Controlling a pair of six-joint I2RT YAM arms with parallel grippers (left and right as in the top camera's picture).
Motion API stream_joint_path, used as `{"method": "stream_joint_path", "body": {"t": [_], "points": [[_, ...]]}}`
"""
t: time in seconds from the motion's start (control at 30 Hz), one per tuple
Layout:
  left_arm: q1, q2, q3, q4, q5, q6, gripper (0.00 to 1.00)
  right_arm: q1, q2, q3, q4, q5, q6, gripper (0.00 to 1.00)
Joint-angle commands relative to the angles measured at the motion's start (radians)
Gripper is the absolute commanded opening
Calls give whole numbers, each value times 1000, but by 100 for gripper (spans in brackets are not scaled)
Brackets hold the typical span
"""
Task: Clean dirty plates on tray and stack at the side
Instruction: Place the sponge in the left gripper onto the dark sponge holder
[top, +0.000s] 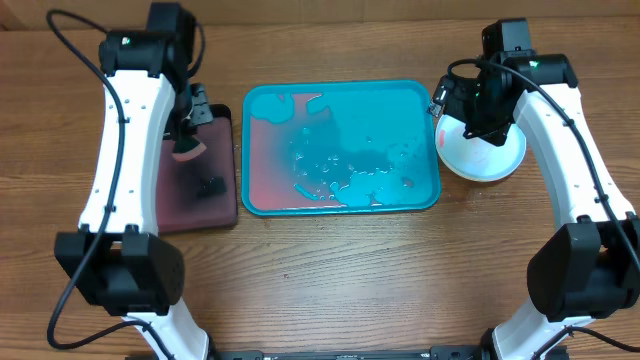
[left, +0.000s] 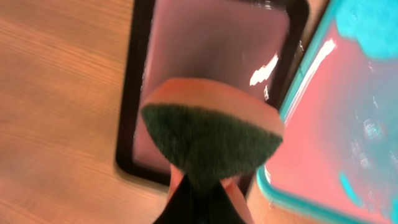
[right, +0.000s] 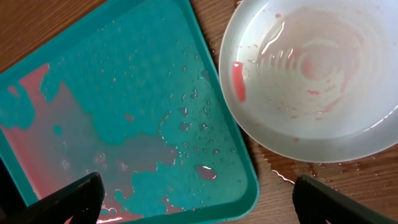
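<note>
A robotics test bench: two cabled white arms (top: 125, 150) flank a wooden table (top: 330, 280).

Green-faced sponge (left: 211, 140) pinched in the left gripper (left: 200, 190), hanging over the black tray (left: 127, 106) with its pinkish inside. The turquoise tray (left: 268, 186), awash with pink water, lies just beside it, with bare bench (left: 56, 93) wood on the opposite side.

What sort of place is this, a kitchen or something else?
Likely a robotics lab bench, not a kitchen: two white robot arms stand at a wooden table holding a wet turquoise plastic tray, a smeared white round plate and a green-faced sponge.
</note>
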Motion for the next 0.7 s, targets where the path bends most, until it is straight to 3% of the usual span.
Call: {"method": "stream_joint_path", "body": {"t": [0.0, 0.2, 0.4, 0.57, 0.6, 0.63, 0.67], "points": [[58, 8, -134, 133, 118, 206, 4, 9, -23, 18, 2, -6, -27, 99], [100, 8, -333, 394, 123, 327, 4, 11, -23, 18, -9, -5, -28, 99], [106, 8, -511, 555, 106, 495, 6, 11, -23, 18, -10, -5, -28, 99], [106, 8, -603, 642, 50, 484, 15, 11, -23, 18, -10, -6, -44, 99], [106, 8, -606, 645, 50, 484, 18, 11, -23, 18, -10, -6, -47, 99], [106, 8, -606, 648, 50, 484, 36, 11, -23, 18, -11, -6, -47, 99], [106, 8, -605, 651, 50, 484, 61, 11, -23, 18, -11, -6, -47, 99]]}}
